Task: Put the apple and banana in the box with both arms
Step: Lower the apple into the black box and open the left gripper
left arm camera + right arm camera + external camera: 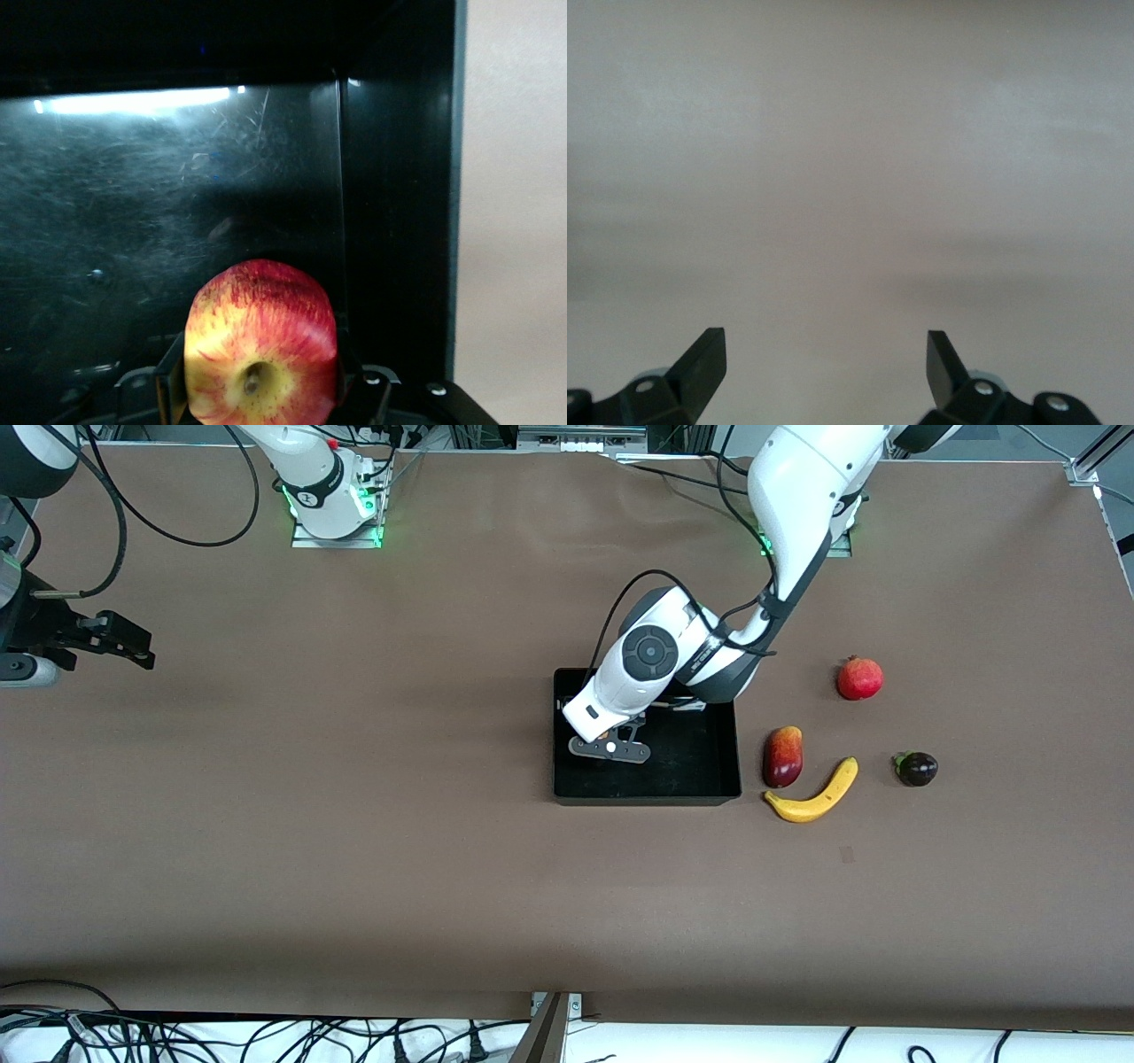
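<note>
Your left tool (609, 746), frame centre, grips the apple (260, 345) over the box (709, 779); right tool (826, 363), waiting upper left, gapes empty.

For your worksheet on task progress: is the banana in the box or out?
Out. The banana lies on the table beside the box.

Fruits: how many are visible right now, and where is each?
5. The apple is in the left gripper over the box; mango-like fruit, banana, pomegranate and dark fruit lie on the table beside the box.
</note>
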Motion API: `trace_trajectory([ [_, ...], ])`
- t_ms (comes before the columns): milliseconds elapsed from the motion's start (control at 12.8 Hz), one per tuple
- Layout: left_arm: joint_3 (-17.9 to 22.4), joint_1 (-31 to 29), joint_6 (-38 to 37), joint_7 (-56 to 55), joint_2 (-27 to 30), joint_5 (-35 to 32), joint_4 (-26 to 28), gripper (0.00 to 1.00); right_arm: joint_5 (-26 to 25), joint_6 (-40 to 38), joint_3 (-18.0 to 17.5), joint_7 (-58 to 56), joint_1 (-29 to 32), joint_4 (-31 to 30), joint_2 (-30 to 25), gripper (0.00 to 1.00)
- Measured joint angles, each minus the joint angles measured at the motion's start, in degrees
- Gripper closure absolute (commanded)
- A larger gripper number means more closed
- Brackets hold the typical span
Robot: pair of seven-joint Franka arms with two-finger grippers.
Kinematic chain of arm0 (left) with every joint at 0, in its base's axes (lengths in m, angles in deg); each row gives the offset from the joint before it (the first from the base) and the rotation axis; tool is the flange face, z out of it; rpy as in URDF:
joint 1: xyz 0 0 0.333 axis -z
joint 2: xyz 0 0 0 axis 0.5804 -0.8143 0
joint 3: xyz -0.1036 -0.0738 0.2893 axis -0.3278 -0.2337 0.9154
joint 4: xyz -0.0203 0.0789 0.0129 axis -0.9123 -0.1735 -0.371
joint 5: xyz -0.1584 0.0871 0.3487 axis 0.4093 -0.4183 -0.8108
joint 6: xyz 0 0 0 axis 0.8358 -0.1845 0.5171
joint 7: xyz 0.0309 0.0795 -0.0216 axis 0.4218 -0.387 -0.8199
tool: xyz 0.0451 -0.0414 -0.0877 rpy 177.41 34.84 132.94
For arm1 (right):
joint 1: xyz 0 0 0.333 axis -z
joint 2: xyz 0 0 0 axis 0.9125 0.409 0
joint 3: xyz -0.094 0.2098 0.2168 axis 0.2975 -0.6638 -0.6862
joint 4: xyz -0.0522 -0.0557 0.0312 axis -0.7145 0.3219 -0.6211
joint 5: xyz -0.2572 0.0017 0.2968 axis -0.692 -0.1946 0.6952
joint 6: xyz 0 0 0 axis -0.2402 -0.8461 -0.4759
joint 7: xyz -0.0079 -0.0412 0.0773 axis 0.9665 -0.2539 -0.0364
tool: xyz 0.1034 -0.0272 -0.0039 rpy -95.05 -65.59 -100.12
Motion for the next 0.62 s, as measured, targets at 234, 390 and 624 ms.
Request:
trace_trajectory([
  [234,0.2,1.8,3.2,-1.0,-1.5,-0.3,-0.2,0.8,0.0,-0.1,0.2,0.0,0.2,0.1,0.0,0.0],
  [390,0.2,2.2,4.4,-1.1,-2.0,-0.4,-0.3,0.8,0.0,-0.2,0.4,0.0,0.5,0.1,0.0,0.0],
  [624,0.5,2.2,4.5,-1.0,-2.0,-0.4,-0.4,0.01,0.0,-0.2,0.9,0.0,0.8,0.2,0.1,0.0],
])
